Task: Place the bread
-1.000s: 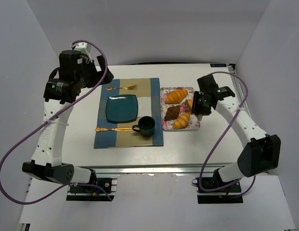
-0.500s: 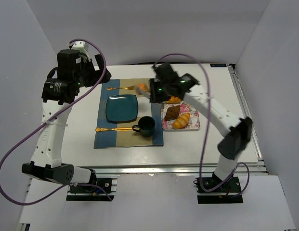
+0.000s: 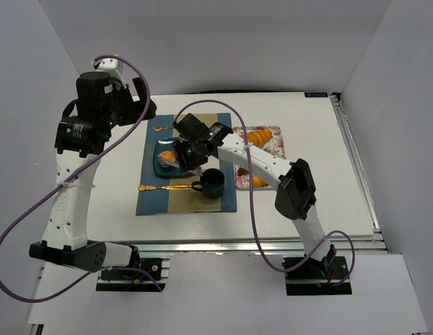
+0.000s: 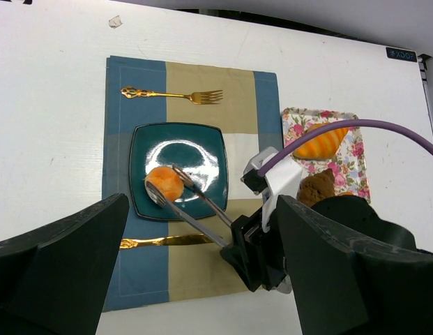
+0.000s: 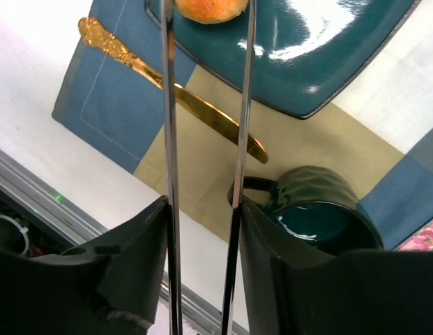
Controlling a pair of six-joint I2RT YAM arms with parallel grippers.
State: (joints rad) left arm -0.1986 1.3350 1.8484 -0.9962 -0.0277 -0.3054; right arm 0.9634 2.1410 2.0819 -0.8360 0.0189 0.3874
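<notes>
A round orange bread roll (image 3: 167,156) is gripped between the tips of long metal tongs (image 5: 169,125), at or just above the left part of the teal square plate (image 3: 163,144). My right gripper (image 3: 191,154) is shut on the tongs' handles and reaches in from the right, above the mug. The roll also shows in the left wrist view (image 4: 164,183) and the right wrist view (image 5: 210,8). My left gripper (image 3: 136,105) is raised high at the back left, open and empty, with the plate (image 4: 195,150) far below it.
The plate lies on a blue and tan placemat (image 3: 223,132), with a gold fork (image 3: 176,128) behind it and a gold knife (image 3: 160,188) in front. A dark green mug (image 3: 213,183) stands at the front right. A floral tray (image 3: 279,143) holds more bread (image 3: 258,137).
My right arm has swung left from the floral tray, carrying the roll in the tongs past the fork to the teal plate. The left arm has barely moved.
</notes>
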